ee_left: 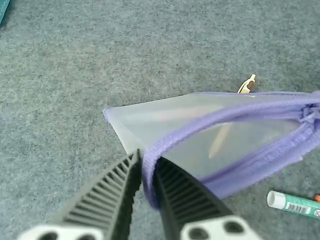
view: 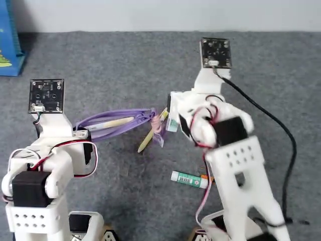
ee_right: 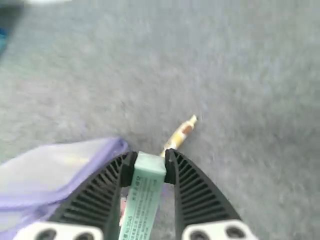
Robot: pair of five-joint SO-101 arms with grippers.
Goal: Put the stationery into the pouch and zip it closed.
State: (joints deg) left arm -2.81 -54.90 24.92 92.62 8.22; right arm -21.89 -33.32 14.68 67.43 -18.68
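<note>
Left jaws: closed on purple zip edge of pouch (ee_left: 200, 125); pouch ctr-left in high view, zip open. Right jaws: closed on teal stick (ee_right: 142, 195), held just right of pouch mouth, frame ctr. Cream pen (view: 147, 140) slanted at pouch mouth; contact w/ pouch not discernible. Glue stick (view: 189, 178) flat on grey desk (view: 125, 60), lower ctr, apart from pouch.
</note>
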